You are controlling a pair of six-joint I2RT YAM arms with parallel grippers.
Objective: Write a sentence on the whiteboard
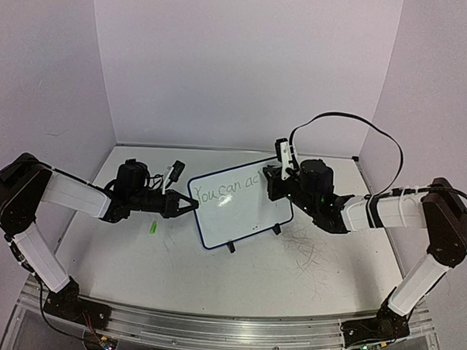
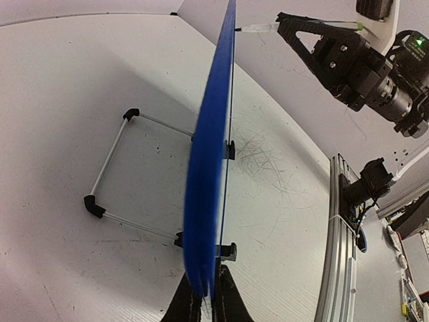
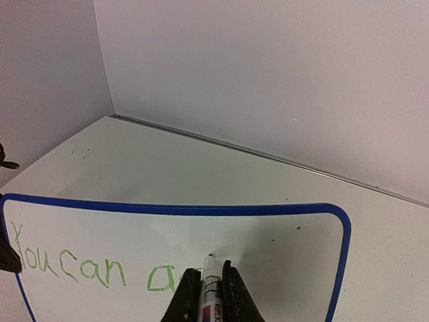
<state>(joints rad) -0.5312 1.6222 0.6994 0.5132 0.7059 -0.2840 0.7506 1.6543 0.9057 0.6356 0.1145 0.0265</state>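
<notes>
Small rectangular whiteboard with dark blue rim (image 1: 240, 202) stands tilted on black feet at centre of scuffed white surface (image 1: 307, 263). Left gripper (image 1: 192, 207) pinched tight on the board's 9 o'clock edge. Right gripper (image 3: 209, 295) at the board's 2 o'clock, clamped on white marker pen (image 3: 212, 274), tip touching the board face. Green handwritten sentence (image 3: 67, 268) reads "You can ac"; next letter begun at the gripper. Small green piece (image 1: 153, 228) lies on the surface at the board's 8 o'clock.
</notes>
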